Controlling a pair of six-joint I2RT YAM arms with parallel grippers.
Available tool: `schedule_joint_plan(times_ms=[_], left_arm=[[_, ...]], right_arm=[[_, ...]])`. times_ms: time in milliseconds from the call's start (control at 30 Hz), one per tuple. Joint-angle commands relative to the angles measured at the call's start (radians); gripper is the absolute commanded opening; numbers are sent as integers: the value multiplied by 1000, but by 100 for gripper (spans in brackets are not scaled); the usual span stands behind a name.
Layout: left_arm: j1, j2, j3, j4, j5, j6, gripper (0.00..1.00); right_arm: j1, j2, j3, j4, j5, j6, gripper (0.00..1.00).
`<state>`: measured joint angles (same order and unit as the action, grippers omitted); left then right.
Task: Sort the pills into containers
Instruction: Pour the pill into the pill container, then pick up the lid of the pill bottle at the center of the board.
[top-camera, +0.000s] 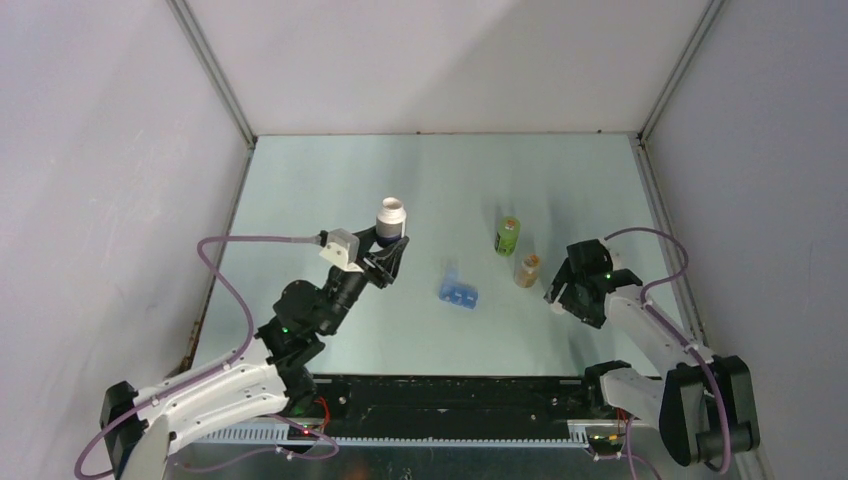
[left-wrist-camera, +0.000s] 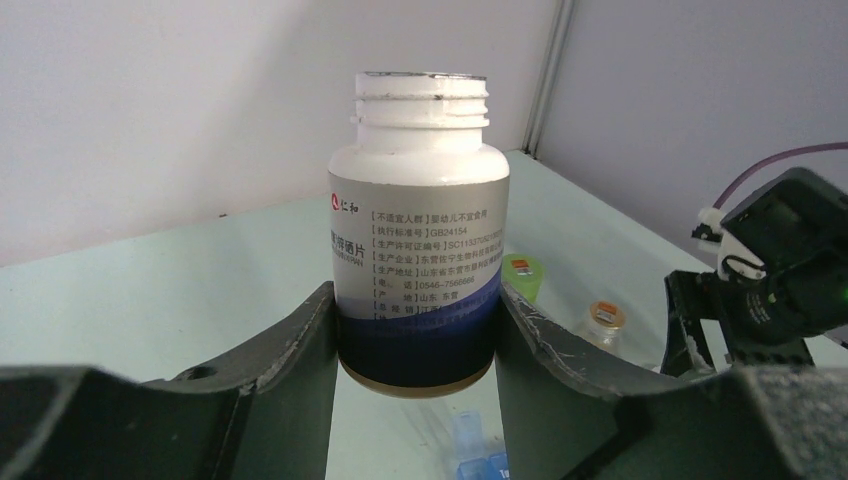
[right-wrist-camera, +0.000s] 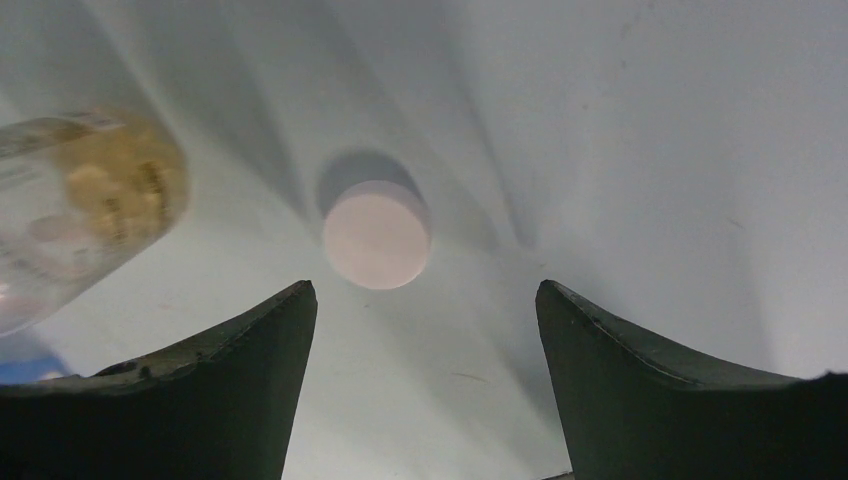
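Top external view, your left gripper (top-camera: 388, 248) clamps the uncapped white bottle (top-camera: 392, 212) at eleven o'clock from the blue pill box (top-camera: 458, 292), left wrist view, bottle upright between both fingers (left-wrist-camera: 290, 345), right wrist view, your right gripper (right-wrist-camera: 425, 295) spread wide, white cap (right-wrist-camera: 377, 235) at twelve o'clock, untouched.

Lighting's soft and even, kinda flat and greyish over the table (top-camera: 330, 180) in the top view. Right wrist cam: the white cap (right-wrist-camera: 377, 235) throws a fuzzy shadow up-frame, and the amber bottle (right-wrist-camera: 85, 200) at the edge is blurry. Left wrist cam's brighter, white bottle (left-wrist-camera: 420, 230) label fairly sharp, background soft.
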<state>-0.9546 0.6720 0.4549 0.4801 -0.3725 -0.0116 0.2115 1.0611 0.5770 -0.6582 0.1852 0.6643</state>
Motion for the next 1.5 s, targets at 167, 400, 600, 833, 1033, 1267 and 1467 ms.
schedule_joint_plan(times_ms=[167,400,600,833,1033,1267,1467], left_arm=[[25,-32,-8,21,26,-42,0],[30,-27,0,13,32,-42,0],[33,-17,4,6,37,-43,0],[35,-9,4,0,41,-44,0],[37,13,8,4,59,-45,0],[40,42,23,-4,109,-49,0],[41,85,38,4,187,-56,0]], right_arm=[[31,92,-37,127,91,88,79],[31,119,-26,147,101,86,75],[44,154,10,137,114,69,70],[62,170,30,98,130,72,59],[63,172,30,103,115,65,49],[60,95,61,62,80,40,45],[37,-95,150,-40,9,2,46]])
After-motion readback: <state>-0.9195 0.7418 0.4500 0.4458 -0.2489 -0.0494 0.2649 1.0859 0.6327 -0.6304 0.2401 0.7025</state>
